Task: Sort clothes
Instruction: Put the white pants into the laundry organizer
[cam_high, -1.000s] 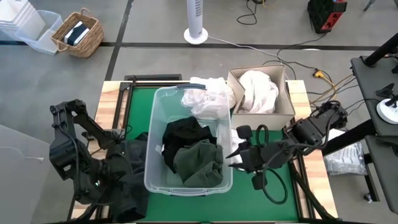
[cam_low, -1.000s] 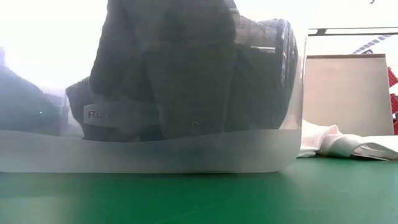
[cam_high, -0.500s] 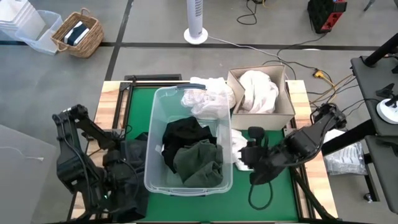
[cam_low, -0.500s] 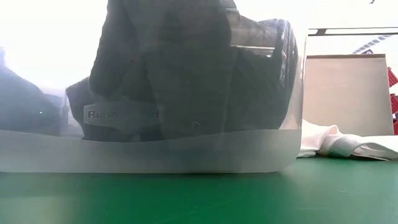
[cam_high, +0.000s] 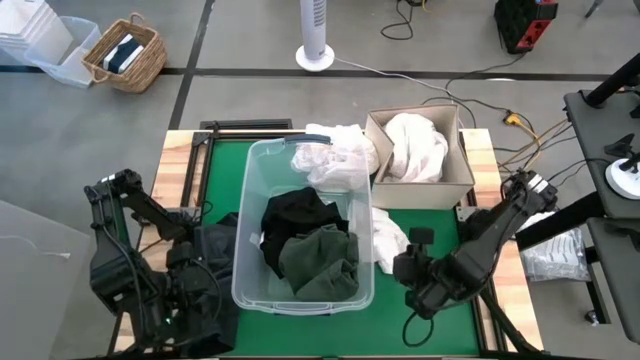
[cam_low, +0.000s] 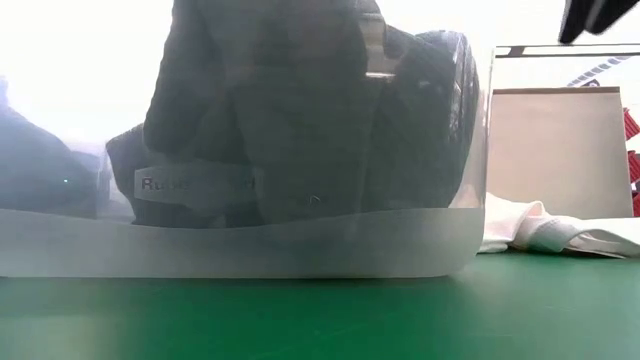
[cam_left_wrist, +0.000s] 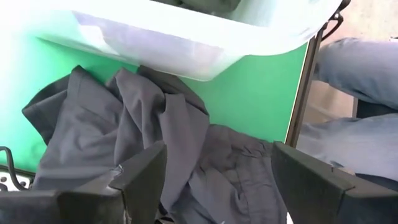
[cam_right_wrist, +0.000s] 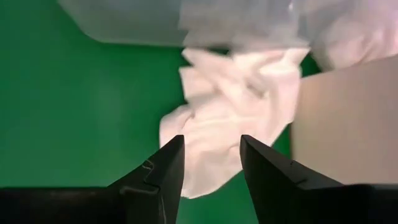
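crumpled white (cam_high: 389, 238), black (cam_high: 295, 212), green (cam_high: 320, 262), grey (cam_high: 215, 262) clothes.

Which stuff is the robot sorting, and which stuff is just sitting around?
Part of the job:
white garment on the mat
dark grey garment under the open left gripper
black garment and dark green garment in the tub
white clothes in the box

Just lying about:
wicker basket
fan stand

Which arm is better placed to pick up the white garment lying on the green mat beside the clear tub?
The right one. The right hand hangs open directly over the white garment, which lies between the clear tub and the cardboard box. The left hand is across the tub, over a dark grey garment.
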